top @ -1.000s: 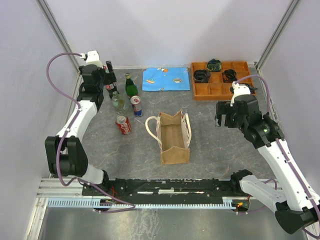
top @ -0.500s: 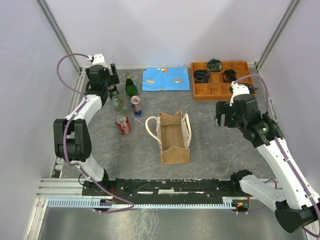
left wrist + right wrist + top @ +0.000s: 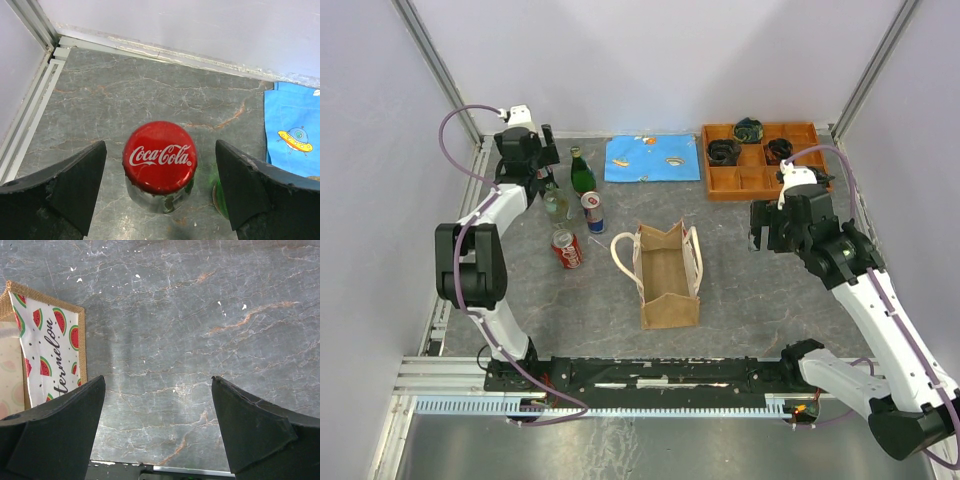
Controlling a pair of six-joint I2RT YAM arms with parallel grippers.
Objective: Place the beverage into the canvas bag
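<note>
Up in the upper left of the top view, the left arm point(image 3: 498, 210) reaches to the back corner of the worktop point(image 3: 750, 300), where the drinks stand in a little bunch. The left jaws are wide apart and hold nothing. Seen from the left wrist, they hang one on each side of a cola bottle point(image 3: 160, 157), and its round red cap sits right in the middle between them, touching neither. A green bottle point(image 3: 582, 172), a clear bottle point(image 3: 556, 205), a blue can point(image 3: 592, 211) and a red can point(image 3: 567, 249) are close by. The canvas bag point(image 3: 670, 312) stands open in the middle of the top view, well apart from the cola bottle, and no drink is in it. The right arm point(image 3: 840, 255) hangs to the right of the bag, and the right jaws are apart too, over the grey worktop. So the job looks like it is only at the start: getting ready to grab a drink. Next, I think the left jaws need to go down around the bottle's neck and squeeze shut, staying straight so they do not bump the bottles next to it.
</note>
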